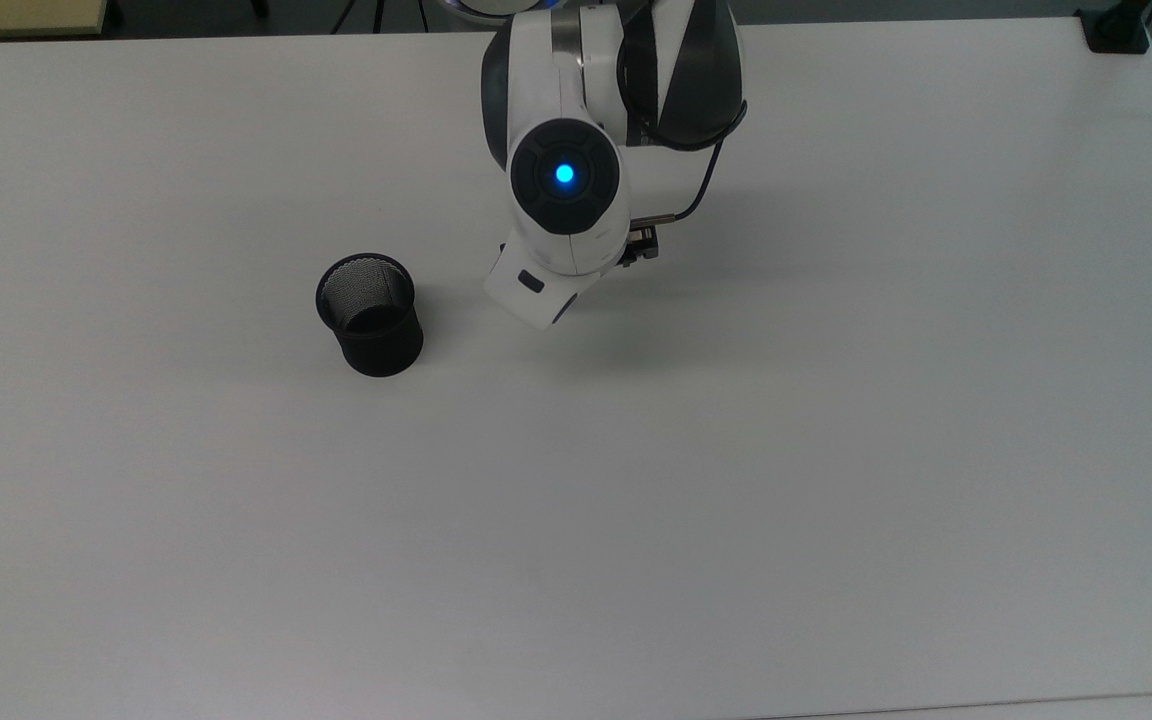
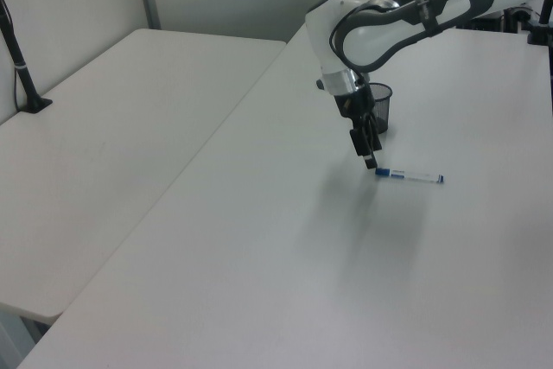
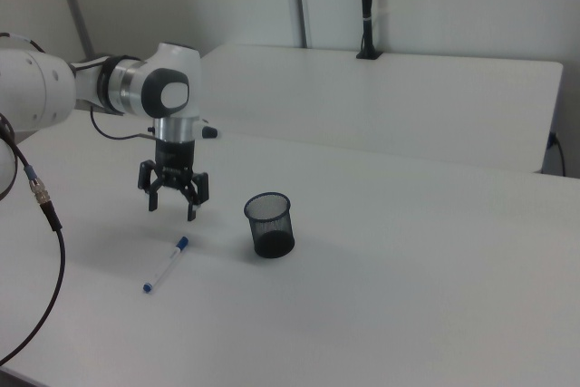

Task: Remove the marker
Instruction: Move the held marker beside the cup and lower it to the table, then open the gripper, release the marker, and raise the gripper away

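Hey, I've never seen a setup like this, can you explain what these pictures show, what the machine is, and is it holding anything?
It is a white robot arm on a white table, filmed by three cameras: one from above and one from each side. At its end is a two-finger tool. In the right view the fingers are spread open and hold nothing. Just below the tool a marker, white with blue ends, lies flat on the table. Beside it a black mesh cup stands upright, apart from the marker. The blue light seen from above is on the arm.
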Robot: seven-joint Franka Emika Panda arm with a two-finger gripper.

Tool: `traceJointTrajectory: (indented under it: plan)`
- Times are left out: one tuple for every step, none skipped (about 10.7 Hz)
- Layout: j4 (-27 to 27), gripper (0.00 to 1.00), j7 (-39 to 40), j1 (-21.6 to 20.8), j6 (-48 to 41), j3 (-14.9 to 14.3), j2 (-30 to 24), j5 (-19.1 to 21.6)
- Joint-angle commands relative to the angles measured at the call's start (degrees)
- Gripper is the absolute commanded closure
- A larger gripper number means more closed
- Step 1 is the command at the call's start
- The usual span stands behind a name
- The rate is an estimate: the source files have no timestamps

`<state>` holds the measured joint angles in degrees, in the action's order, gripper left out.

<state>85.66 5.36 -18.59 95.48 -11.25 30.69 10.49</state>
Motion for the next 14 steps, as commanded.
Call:
traceJointTrajectory:
  plan:
    - [-0.2, 0.00, -5.2, -0.5, 0.2, -1.3, -7.4, -2.9]
    - [-0.2, 0.00, -6.4, 0.1, 0.2, -1.6, -10.0, -3.0]
    - [-0.2, 0.00, -6.5, 1.6, 0.1, -1.8, -12.8, -3.1]
    - [-0.2, 0.00, -6.5, 3.4, -0.3, -2.0, -15.4, -3.1]
    - [-0.1, 0.00, -6.5, 4.5, -0.5, -2.1, -17.3, -3.3]
    - [-0.1, 0.00, -6.4, 5.9, -0.7, -2.1, -18.3, -4.3]
    - [-0.1, 0.00, -5.8, 7.4, -1.6, -2.1, -18.5, -6.1]
    - [-0.2, 0.00, -5.8, 8.6, -1.6, -2.1, -18.5, -7.3]
    - [-0.2, 0.00, -5.8, 9.1, -1.5, -2.1, -18.6, -7.3]
    - [-0.4, 0.00, -5.8, 10.3, -1.6, -2.2, -19.3, -7.0]
    - [-0.5, 0.00, -5.9, 11.1, -1.8, -2.2, -20.4, -6.7]
    - [-0.5, 0.00, -6.0, 11.3, -2.4, -2.1, -20.9, -6.6]
    - [-0.5, 0.00, -6.3, 11.5, -2.5, -2.2, -21.1, -6.6]
    - [-0.4, 0.00, -6.7, 11.5, -2.7, -2.2, -21.3, -6.6]
